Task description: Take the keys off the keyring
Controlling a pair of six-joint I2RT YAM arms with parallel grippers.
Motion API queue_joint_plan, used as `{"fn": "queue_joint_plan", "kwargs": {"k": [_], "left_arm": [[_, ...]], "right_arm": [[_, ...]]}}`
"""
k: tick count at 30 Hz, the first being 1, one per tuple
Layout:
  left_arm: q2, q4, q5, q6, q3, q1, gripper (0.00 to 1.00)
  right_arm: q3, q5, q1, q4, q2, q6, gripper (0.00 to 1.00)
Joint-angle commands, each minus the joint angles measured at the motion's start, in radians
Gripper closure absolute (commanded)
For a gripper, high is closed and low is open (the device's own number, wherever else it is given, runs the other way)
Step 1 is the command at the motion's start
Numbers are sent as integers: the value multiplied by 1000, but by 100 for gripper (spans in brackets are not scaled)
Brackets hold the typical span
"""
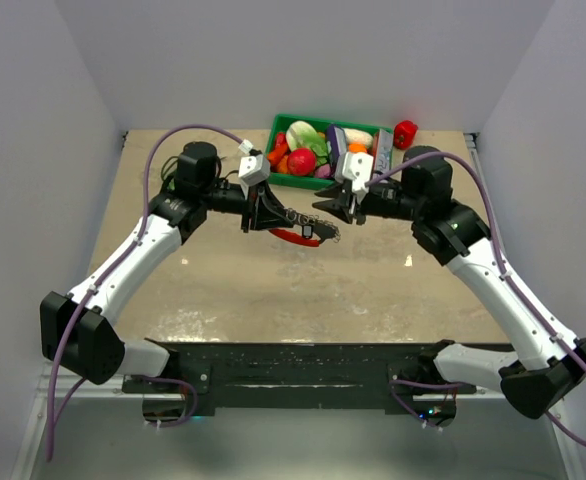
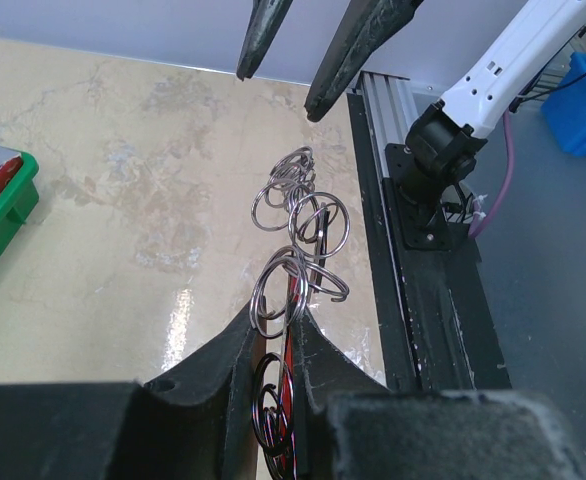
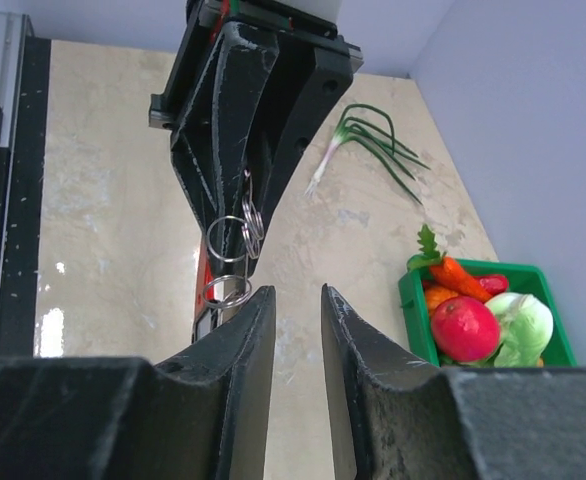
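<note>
My left gripper [image 1: 281,218] is shut on the keyring bunch [image 1: 308,226] and holds it above the table. In the left wrist view a chain of several linked silvery rings [image 2: 298,230] sticks out past the gripper [image 2: 291,322], with a strip of the red tag [image 2: 295,372] pinched between the jaws. The red tag [image 1: 295,238] hangs below the bunch. I cannot make out separate keys. My right gripper [image 1: 333,208] is open and empty, just right of the bunch. In the right wrist view its gap [image 3: 298,300] sits right of the rings [image 3: 229,241] and the red tag [image 3: 201,277].
A green basket [image 1: 277,132] of toy vegetables stands at the back, also in the right wrist view [image 3: 409,300]. A red pepper [image 1: 405,133] lies right of it. A green onion [image 3: 368,140] lies on the tan table [image 1: 273,290].
</note>
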Motion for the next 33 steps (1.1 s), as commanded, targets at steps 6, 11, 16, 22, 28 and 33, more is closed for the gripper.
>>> {"fn": "queue_joint_plan", "kwargs": {"k": [6, 11, 16, 22, 28, 33], "left_arm": [[-37, 42, 29, -14, -1, 0, 100], [-37, 45, 25, -14, -1, 0, 100], [-39, 45, 28, -14, -1, 0, 100], [-45, 43, -13, -15, -4, 0, 100], [-42, 52, -26, -28, 2, 0, 100], [-42, 52, -26, -29, 2, 0, 100]], "right_arm": [[15, -74, 36, -133, -3, -127, 79], [4, -71, 50, -153, -12, -150, 80], [-7, -52, 52, -156, 0, -176, 75], [-23, -55, 56, -133, 6, -160, 74], [-45, -44, 66, -88, 12, -112, 72], [-59, -3, 73, -42, 21, -58, 72]]}}
